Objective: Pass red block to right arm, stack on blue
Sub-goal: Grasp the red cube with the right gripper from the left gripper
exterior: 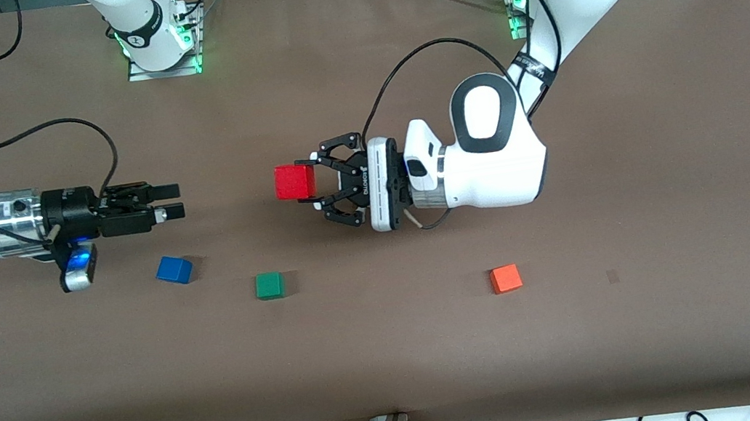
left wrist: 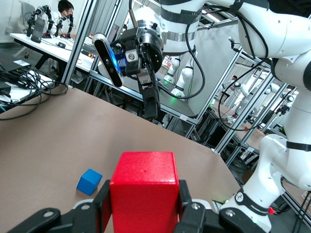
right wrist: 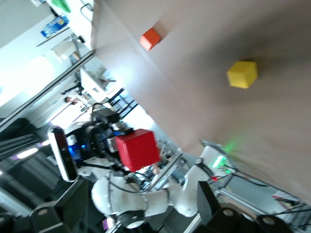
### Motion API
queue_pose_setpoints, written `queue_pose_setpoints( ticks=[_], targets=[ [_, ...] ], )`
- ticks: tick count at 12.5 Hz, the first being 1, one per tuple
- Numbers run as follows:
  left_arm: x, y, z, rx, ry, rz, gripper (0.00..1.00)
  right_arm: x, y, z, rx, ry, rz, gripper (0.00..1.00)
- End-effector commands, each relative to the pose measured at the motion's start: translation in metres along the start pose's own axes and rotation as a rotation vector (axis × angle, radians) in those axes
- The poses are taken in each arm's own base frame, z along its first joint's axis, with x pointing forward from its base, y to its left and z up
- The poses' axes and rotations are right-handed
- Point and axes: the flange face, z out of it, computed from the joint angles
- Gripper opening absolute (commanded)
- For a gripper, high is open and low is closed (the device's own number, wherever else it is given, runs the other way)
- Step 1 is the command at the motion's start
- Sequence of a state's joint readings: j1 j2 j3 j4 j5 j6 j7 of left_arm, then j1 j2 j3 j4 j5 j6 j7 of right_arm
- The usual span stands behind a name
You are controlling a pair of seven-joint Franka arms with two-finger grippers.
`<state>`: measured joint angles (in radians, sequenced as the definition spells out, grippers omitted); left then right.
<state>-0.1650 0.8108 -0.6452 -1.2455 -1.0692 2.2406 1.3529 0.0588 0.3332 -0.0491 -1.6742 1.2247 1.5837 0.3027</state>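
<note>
Nearest the front camera, a wide bare strip of the brown paper-covered table (exterior: 397, 369) runs along its edge. Farther in lie three small cubes, well apart: the orange cube (exterior: 506, 279) toward the left arm's end, the green cube (exterior: 269, 285) near the middle, and the small bright blue cube (exterior: 174, 269) toward the right arm's end. Open table surrounds each. The small bright red cube (exterior: 295, 181) is held off the table, over the middle, clamped between the linkage fingers of the left arm's wide black gripper (exterior: 312, 180); white lettering on that gripper is too small to read. The right arm's slim black gripper (exterior: 172, 201) hangs level above the table beside the blue cube, its straight fingers fully parted and holding nothing.
</note>
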Motion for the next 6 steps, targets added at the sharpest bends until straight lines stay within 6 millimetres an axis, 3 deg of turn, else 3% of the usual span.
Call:
queue_pose_setpoints(
  ticks=[1, 3, 6],
  targets=[
    [0.012, 0.007, 0.029, 0.0, 0.051, 0.036, 0.0, -0.016, -0.001, 0.047, 0.079, -0.006, 0.003, 1.0],
    [0.013, 0.012, 0.038, -0.009, 0.075, 0.017, 0.0, -0.024, 0.016, 0.083, 0.121, 0.04, -0.077, 1.0],
    [0.014, 0.013, 0.042, 0.003, 0.089, 0.007, 0.0, -0.031, 0.037, 0.1, 0.158, 0.006, -0.16, 1.0]
  ],
)
